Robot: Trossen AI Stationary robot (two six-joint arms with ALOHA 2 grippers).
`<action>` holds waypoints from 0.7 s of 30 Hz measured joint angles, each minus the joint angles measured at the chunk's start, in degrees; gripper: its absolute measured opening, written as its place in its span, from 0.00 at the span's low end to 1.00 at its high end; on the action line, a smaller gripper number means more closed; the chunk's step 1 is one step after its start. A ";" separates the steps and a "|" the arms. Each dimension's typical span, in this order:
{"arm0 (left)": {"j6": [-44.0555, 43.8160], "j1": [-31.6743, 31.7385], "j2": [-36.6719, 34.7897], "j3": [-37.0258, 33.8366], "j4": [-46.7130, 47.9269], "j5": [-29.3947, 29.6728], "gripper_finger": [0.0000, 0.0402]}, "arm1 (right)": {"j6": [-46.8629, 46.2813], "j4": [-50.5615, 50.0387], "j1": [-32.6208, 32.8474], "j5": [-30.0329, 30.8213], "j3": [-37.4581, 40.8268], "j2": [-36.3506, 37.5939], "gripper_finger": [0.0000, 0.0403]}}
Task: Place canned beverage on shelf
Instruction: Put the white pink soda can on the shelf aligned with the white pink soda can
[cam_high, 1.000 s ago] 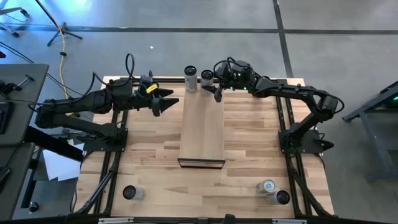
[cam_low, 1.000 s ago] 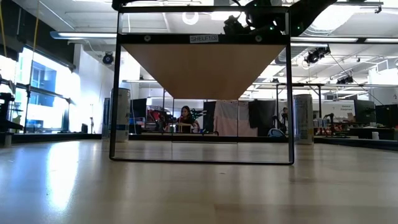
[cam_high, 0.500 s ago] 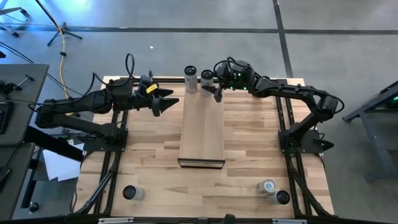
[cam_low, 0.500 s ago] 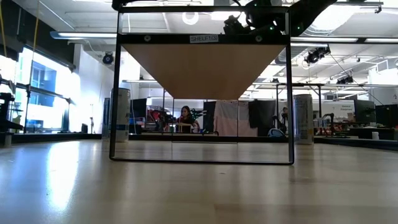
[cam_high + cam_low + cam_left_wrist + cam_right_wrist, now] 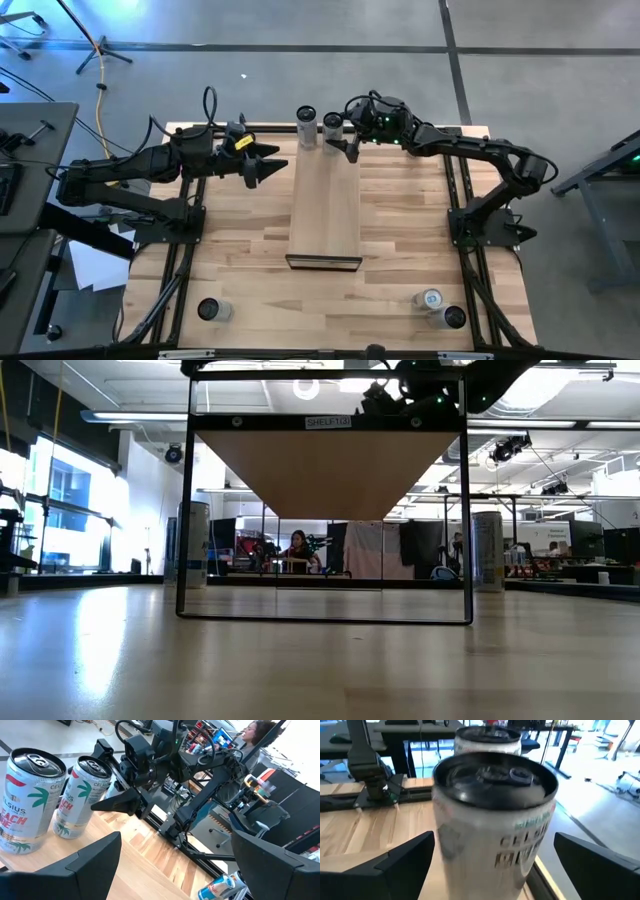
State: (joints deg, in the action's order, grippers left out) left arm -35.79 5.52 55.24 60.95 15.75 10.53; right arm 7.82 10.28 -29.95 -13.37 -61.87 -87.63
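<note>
We're at the far end of the shelf (image 5: 325,205), and the right gripper (image 5: 343,146) has its fingers spread wide around a can (image 5: 492,820) that stands upright between them, touching neither so far as we can see. The risk right here is a clip on the way out: if that arm pulls back at an angle, a finger could catch the can's side and tip it. A second can (image 5: 306,119) stands just beside it, so one knock could take both down. They also sit close to the shelf's far edge, with little margin behind them. From the left wrist view we see both cans side by side and upright. The left gripper (image 5: 272,166), its fingers also wide and holding nothing, hovers beside the shelf, apart from the cans. Three more cans wait at the table's near edge.
</note>
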 joint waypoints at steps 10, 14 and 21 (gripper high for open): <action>1.40 0.09 0.00 -0.02 1.28 -0.55 0.86 | 2.13 -9.57 -0.87 0.70 0.00 4.43 0.99; 2.63 0.09 0.00 -0.02 1.09 -0.20 0.86 | 2.73 -15.57 -1.25 3.09 0.00 6.59 0.99; 5.25 0.09 0.00 -0.02 1.07 3.76 0.86 | -3.37 -24.25 -1.09 3.88 0.00 11.22 0.99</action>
State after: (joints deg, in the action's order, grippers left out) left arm -30.54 5.61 55.24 60.93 16.82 14.29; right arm 4.45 -13.98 -31.04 -9.49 -61.87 -76.41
